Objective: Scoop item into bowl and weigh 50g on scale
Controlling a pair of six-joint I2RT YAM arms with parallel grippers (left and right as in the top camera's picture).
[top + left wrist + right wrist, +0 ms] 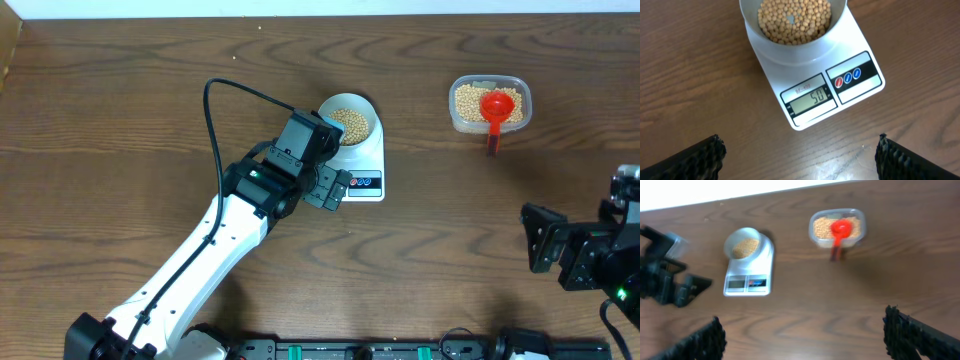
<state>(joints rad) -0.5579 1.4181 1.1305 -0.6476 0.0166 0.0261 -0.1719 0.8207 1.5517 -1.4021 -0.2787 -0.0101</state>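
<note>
Left arm (215, 245), white with black joints, lies nearest the overhead lens and reaches from the table's near edge toward its middle. Left gripper (800, 165) hovers over the near end of the scale, jaws spread wide and empty; only its two black ribbed fingers (695, 160) show, at the lower corners of the left wrist view.

Table (120, 100): dark wood grain, carries everything.

Right arm (590, 250): near the right edge, cut off by the frame. Right gripper (805, 340) also spread wide, nothing between the jaws.

Scale (815, 80): white, about mid-table, a little toward the far edge. Long axis runs far edge to near edge, panel end toward the near edge. Display (810, 100) reads "50". Small print above it is too fine to read surely. Three round buttons (847, 78) on a dark strip: one red, two blue. In the overhead view the left gripper hides the scale's near left corner.

Tub (520, 95): clear plastic, toward the far right corner, well apart from the scale, holding more beans.

Bowl (795, 51): stands on the scale's far end; its far rim is cut off in the left wrist view.

Scoop (497, 106): red, cup in the tub, handle pointing over the rim toward the near edge.

Beans (795, 20): small, tan, heaped in the bowl. Right wrist view is blurred.
</note>
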